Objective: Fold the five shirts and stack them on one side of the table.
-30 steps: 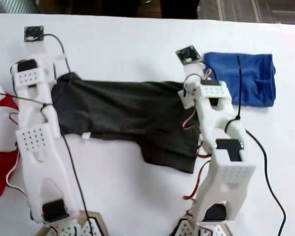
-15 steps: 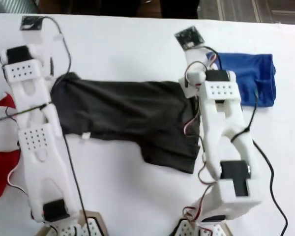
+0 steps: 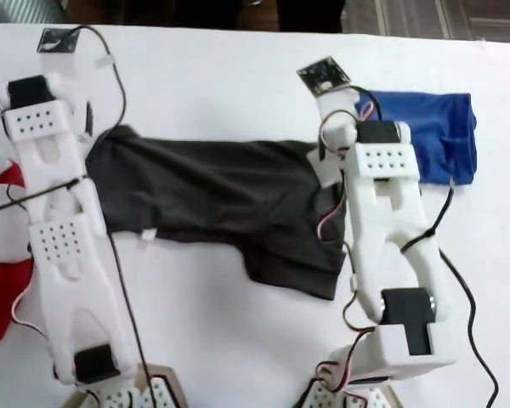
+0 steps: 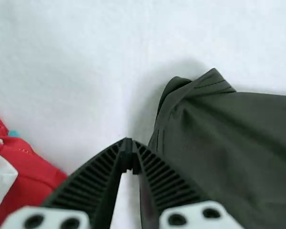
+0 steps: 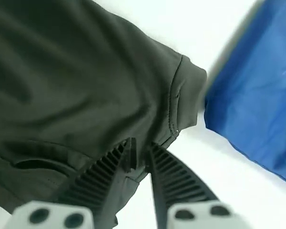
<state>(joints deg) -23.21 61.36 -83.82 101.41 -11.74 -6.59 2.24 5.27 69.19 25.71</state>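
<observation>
My left hand (image 4: pixel 128 161) is pressed together beside the left end of the dark shirt (image 4: pixel 229 143), my right hand (image 5: pixel 140 153) slightly apart over its right end.

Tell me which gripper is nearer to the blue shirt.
Right. The right gripper is over the dark shirt's edge, just beside the blue shirt. The left gripper is at the dark shirt's far end, near the red shirt.

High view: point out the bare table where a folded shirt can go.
Bare white table lies beyond the crumpled dark grey shirt, and on its near side too. Crowded: red-and-white shirt at the left edge, folded blue shirt at the far right.
</observation>
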